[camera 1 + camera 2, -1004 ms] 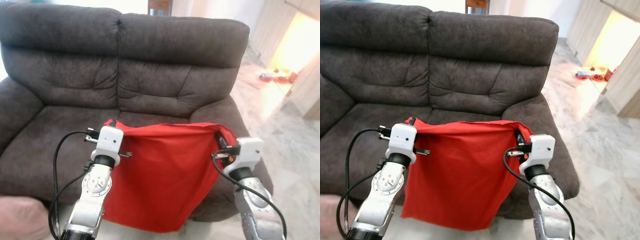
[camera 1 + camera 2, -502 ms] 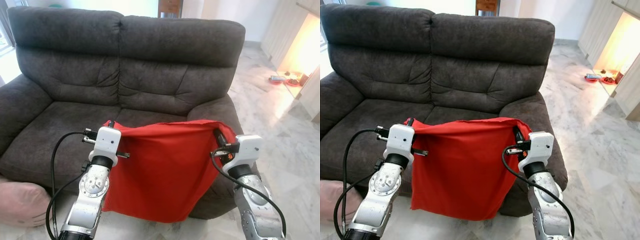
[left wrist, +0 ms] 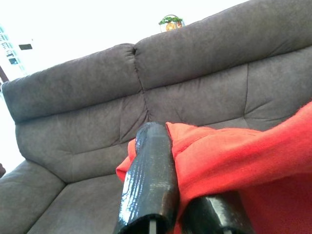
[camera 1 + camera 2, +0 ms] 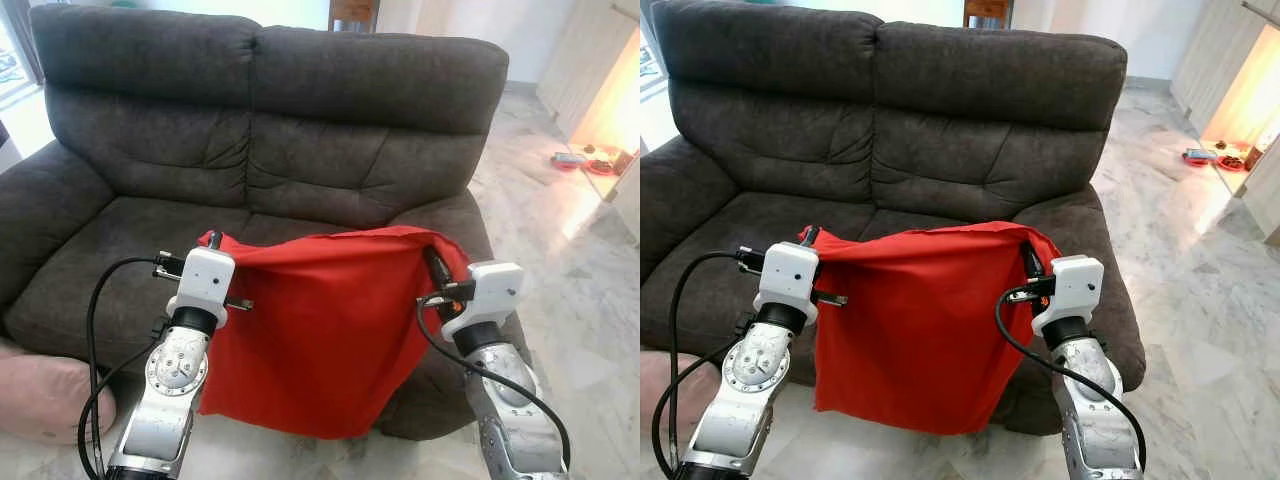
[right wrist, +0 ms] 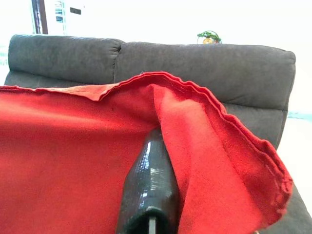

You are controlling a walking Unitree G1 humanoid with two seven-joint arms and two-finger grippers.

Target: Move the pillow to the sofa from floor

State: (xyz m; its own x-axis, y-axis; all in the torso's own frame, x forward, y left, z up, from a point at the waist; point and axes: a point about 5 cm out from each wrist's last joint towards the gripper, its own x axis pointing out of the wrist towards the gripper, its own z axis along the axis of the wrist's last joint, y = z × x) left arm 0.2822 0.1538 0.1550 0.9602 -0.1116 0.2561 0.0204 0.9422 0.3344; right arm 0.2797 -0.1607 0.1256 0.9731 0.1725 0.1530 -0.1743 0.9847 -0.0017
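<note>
Before the dark grey sofa (image 4: 270, 150) I have both arms raised, with a red cloth stretched between them. My left tool (image 4: 212, 240) is clamped on its upper left corner and my right tool (image 4: 432, 262) on its upper right corner, fingers (image 3: 148, 185) closed over the red fabric. It hangs in front of the seat cushion edge, its lower edge off the marble floor (image 4: 590, 300). At the sofa's foot on my left lies a pink cushion (image 4: 40, 395).
</note>
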